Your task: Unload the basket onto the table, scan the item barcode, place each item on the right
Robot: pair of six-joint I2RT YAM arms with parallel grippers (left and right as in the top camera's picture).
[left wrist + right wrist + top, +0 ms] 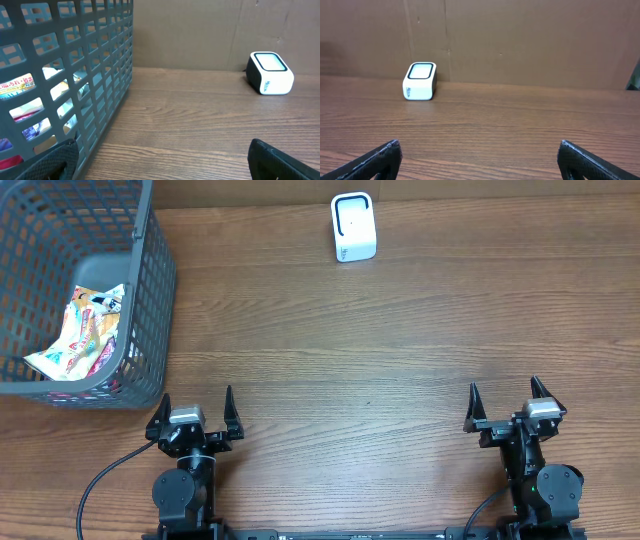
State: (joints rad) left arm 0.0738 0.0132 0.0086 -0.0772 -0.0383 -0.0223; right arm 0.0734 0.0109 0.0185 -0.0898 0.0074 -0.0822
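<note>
Both arms sit at the near table [350, 350] edge, well short of the scanner [353, 226]. The left gripper [197, 395] is nearer than the scanner and off to its left, fingers spread wide, nothing between them. The right gripper [503, 385] is nearer than the scanner and off to its right, likewise spread and empty. Neither touches anything. The basket [150, 300], grey plastic mesh, stands well to the scanner's left, its near corner just beyond the left gripper. The item, a bright printed packet [85, 330], lies flat inside the basket toward its near wall, so well left of the scanner and nearer than it. It shows through the mesh in the left wrist view. No barcode can be made out on the face that shows. The scanner, a small white box with a dark-rimmed window, stands alone at the far side of the table against the brown backing. Judgement: the task is not begun. The packet is not picked up or lifted out, and nothing has been presented to the window. All of it remains: reach into the basket, grip the packet, carry it across to the scanner, and turn the barcode to face the window.
</note>
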